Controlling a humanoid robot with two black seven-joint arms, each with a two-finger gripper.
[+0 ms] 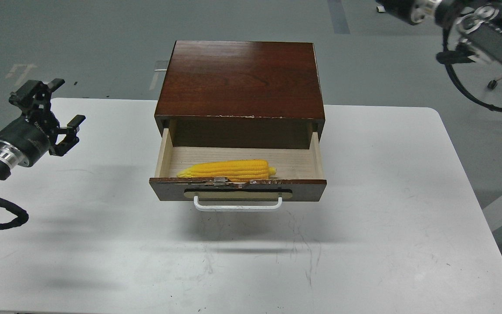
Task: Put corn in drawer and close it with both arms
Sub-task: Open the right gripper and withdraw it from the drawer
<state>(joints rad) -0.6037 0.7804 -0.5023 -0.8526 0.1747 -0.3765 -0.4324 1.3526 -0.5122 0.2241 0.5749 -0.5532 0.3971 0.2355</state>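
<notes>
The yellow corn (227, 169) lies on its side inside the open drawer (307, 188), along the front wall, its point to the left. The drawer is pulled out of the dark brown cabinet (240, 78); its white bar handle (238, 206) faces me. My left gripper (66, 102) is open and empty above the table's left side, well left of the drawer. My right arm (479, 32) is raised at the top right, far from the drawer. Its fingers lie beyond the top edge.
The white table (386, 244) stretches in front of and to both sides of the cabinet. A black cable loop (2, 218) hangs from my left arm over the table's left edge. Grey floor lies behind.
</notes>
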